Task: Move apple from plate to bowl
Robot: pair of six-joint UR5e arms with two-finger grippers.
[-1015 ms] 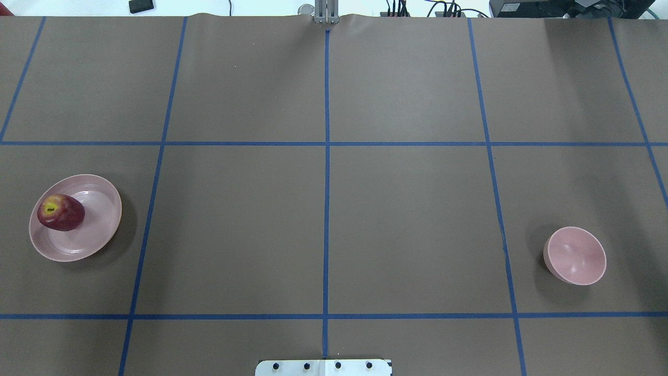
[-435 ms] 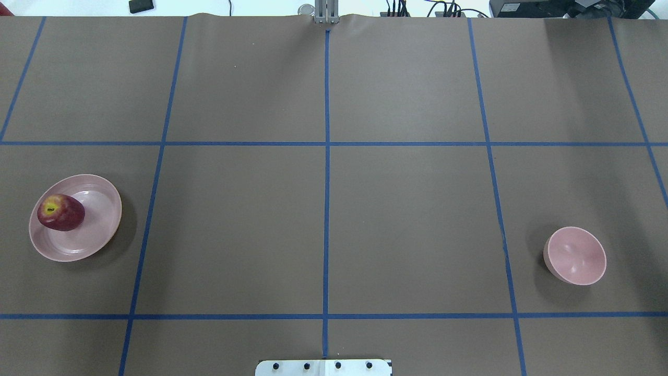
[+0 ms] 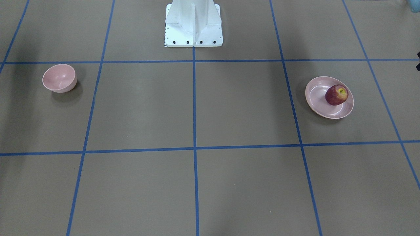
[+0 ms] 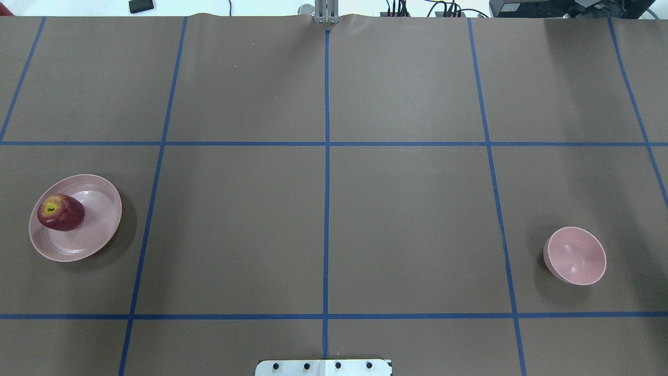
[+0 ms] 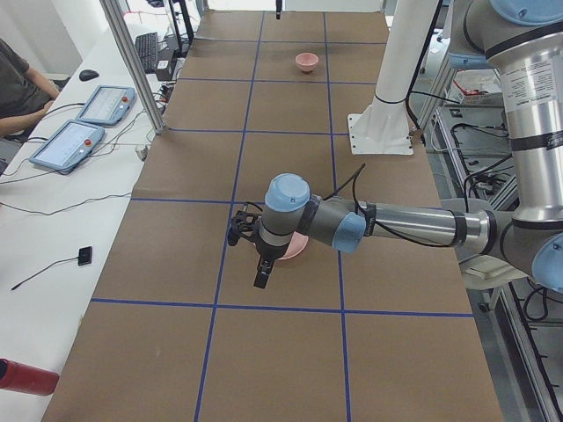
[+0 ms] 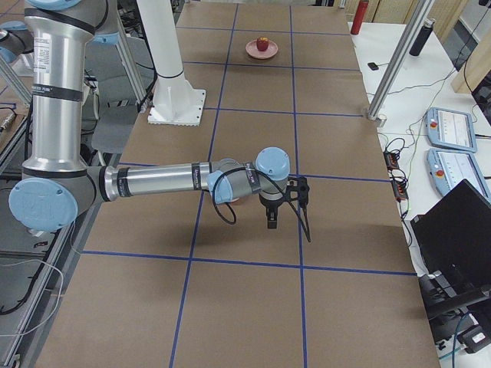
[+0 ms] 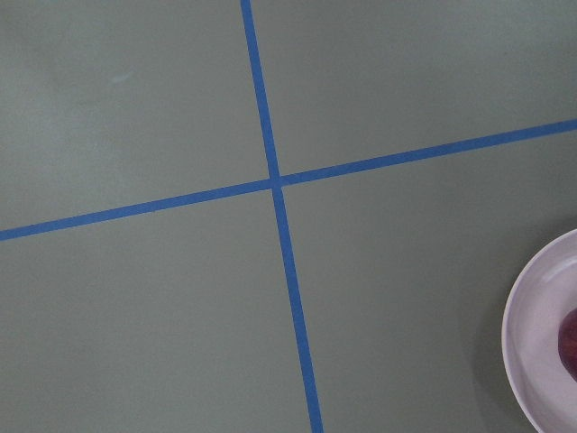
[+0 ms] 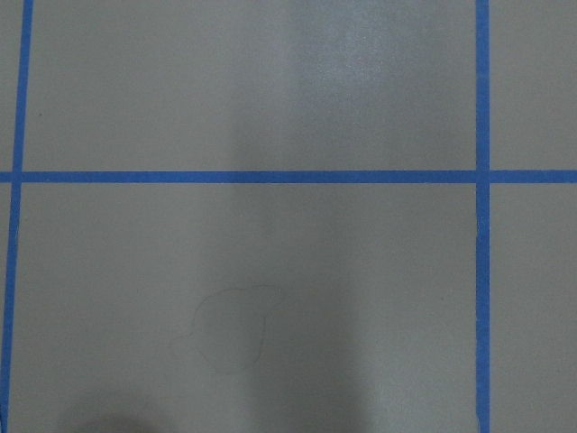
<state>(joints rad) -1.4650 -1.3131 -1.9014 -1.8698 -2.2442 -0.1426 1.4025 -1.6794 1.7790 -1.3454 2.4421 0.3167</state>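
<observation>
Dark-red apple is sitting ungrasped on the left-edge plate, the right-edge bowl is waiting empty, the left gripper is open, and I cannot tell whether the right gripper is open.

Bright, even light, sharp focus, soft shadow beside the bowl.

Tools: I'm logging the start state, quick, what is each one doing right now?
Left tool: hovering open and empty above the table.
Right tool: also hovering above the table, cannot tell whether it is open, it shows only in a side view.
</observation>
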